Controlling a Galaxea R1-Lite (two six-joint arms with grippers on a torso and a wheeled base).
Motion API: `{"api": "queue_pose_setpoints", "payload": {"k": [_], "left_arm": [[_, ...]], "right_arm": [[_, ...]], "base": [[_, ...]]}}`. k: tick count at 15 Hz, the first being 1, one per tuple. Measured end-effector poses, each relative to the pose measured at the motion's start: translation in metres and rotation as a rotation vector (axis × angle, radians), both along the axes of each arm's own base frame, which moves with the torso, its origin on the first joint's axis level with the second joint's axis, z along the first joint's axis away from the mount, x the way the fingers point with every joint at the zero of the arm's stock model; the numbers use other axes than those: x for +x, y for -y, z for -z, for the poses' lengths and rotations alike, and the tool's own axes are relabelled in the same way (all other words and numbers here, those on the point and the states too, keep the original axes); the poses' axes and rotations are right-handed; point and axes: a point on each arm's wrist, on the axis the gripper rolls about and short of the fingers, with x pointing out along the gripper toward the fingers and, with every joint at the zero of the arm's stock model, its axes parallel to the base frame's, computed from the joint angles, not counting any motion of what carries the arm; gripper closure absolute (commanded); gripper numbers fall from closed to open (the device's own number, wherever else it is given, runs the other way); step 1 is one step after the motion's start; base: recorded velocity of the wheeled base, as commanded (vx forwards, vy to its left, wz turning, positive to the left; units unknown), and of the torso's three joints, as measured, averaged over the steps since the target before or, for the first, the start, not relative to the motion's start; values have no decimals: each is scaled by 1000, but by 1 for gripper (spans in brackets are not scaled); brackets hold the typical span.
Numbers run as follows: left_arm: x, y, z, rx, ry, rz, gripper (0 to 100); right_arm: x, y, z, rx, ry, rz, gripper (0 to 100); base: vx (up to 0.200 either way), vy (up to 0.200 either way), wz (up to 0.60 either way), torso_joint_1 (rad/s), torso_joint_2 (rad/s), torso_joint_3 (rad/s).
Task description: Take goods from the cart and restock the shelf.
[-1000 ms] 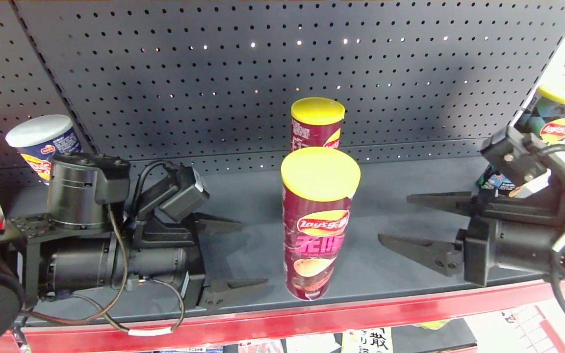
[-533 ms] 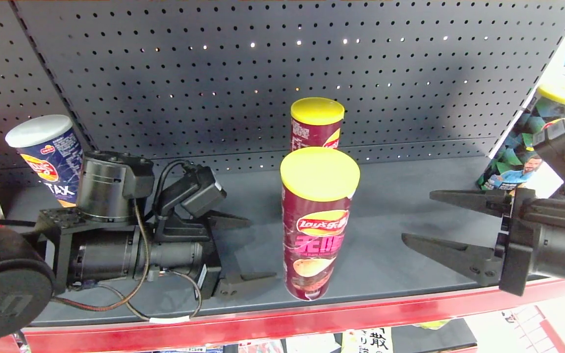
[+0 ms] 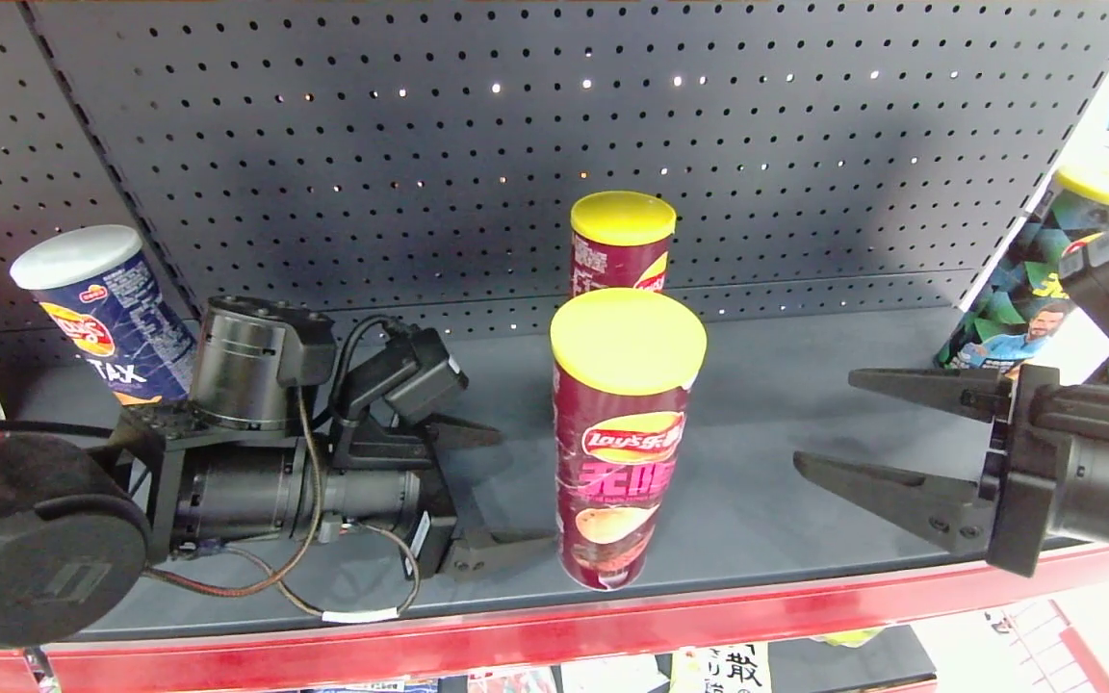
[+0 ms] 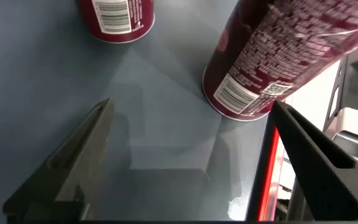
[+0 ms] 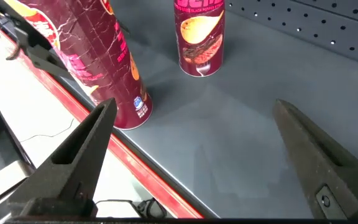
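Your left gripper (image 3: 521, 489) has slid closer to the front can (image 3: 624, 452), and your right gripper (image 3: 825, 420) has pulled back toward the right edge of the shelf (image 3: 786, 385). Both jaws are wide open and hold nothing. That can stands at the front edge, so a bump from the left finger could tip it off. You have two red ones, counting the back can (image 3: 620, 243), one blue can (image 3: 110, 313) and one green can (image 3: 1031, 289).
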Motion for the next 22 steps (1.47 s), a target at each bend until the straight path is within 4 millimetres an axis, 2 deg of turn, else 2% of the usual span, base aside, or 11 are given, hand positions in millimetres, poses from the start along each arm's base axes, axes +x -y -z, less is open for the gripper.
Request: {"api": "queue_pose_setpoints", "payload": {"k": [17,20,22], "left_arm": [[7,8,1,2,1,8,0],[6,5,2,1,5,-1,0],[4,-4,-1,0,17,-34,0]], "right_arm": [[0,0,0,-1,-1,1,0],[0,0,3,-7,-11,2,0],[-4,3,7,-19,-9,32,0]], "base": [[0,0,0,0,0,0],[0,0,0,0,0,0],[0,0,0,0,0,0]]}}
